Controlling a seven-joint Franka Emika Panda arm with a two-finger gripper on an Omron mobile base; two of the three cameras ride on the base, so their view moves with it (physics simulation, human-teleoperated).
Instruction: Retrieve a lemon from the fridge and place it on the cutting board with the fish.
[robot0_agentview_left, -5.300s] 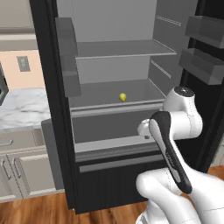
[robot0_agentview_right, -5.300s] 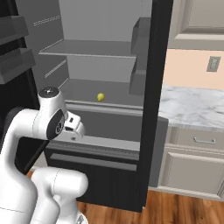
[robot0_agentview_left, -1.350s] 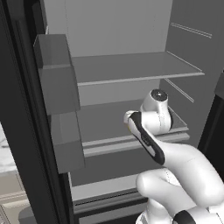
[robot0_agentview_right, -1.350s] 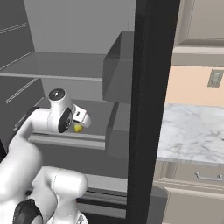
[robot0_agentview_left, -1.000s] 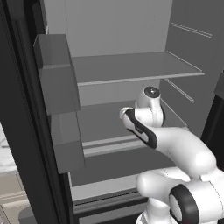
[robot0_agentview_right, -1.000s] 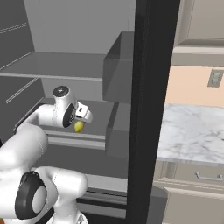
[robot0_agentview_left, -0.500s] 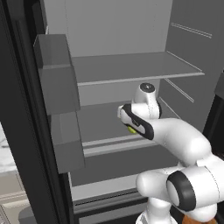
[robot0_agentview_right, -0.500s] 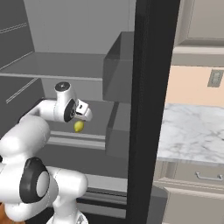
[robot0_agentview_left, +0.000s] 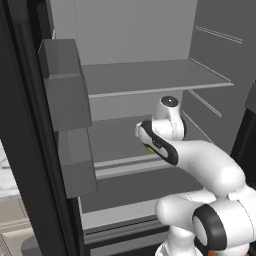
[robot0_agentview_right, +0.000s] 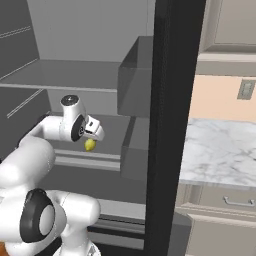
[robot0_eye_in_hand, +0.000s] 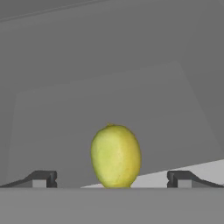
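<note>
Because the tool (robot0_eye_in_hand: 112, 179) stands open inside the fridge (robot0_agentview_left: 30, 125), its left fingertip (robot0_eye_in_hand: 41, 178) and right fingertip apart to either side, the lemon (robot0_eye_in_hand: 116, 155) sits upright between them and just ahead, on the middle shelf (robot0_agentview_right: 107, 127) under the upper shelf. Its long axis runs crosswise to the gap, so closing should need only a short advance. In the right base view the lemon (robot0_agentview_right: 90, 145) lies just below the tool.
</note>
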